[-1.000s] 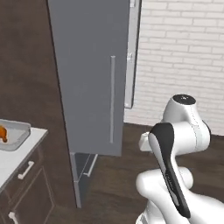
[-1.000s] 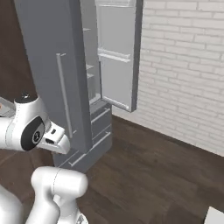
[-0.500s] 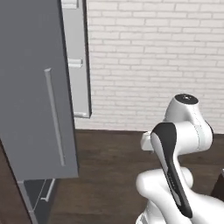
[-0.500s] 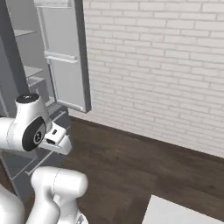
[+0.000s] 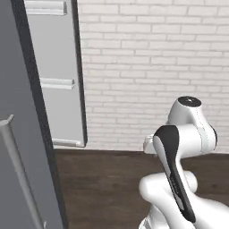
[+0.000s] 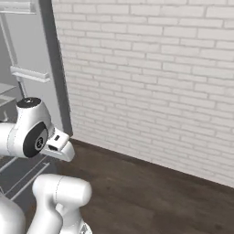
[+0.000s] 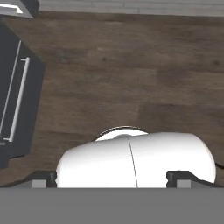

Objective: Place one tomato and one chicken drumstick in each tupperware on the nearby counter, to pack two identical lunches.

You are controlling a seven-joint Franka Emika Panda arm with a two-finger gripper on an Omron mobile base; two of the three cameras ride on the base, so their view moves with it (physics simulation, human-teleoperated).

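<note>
Gripper (image 7: 112,177): in the hand view I see its two dark fingertips (image 7: 43,177) at the bottom, set wide apart. The fingers stand open and hold nothing.

Arm (image 5: 179,147): folded close over the base, with the upper joint high and the hand pointing down at the floor (image 7: 131,65). In the right base view the arm (image 6: 32,132) stands just beside the refrigerator.

Surroundings, left base view:
- A grey refrigerator door (image 5: 18,112) takes up the left edge and is close to the camera. A long pale bar handle (image 5: 15,165) runs down it.
- Behind it a second grey door panel (image 5: 58,103) stands open, with a narrow rail (image 5: 56,82) across its inner face.
- A white brick wall (image 5: 152,67) closes off the far side.
- Dark wooden floor (image 5: 107,188) lies between the wall and the base.

Surroundings, right base view:
- The open door panel (image 6: 32,50) is at the upper left, bordered by a dark edge (image 6: 57,68).
- Pale shelves (image 6: 7,89) show at the left edge.
- The brick wall (image 6: 151,82) runs across to the right, above the floor (image 6: 151,196).

Obstructions: the refrigerator doors stand near the arm on its left. The wall blocks the way ahead.

Task items: in the hand view a dark front (image 7: 17,100) with a slim white bar handle (image 7: 17,98) lies at the left edge. I cannot tell whether it is a cabinet under the counter or a drawer of the refrigerator. From these views I cannot tell where the tomatoes, drumsticks and tupperware are.
</note>
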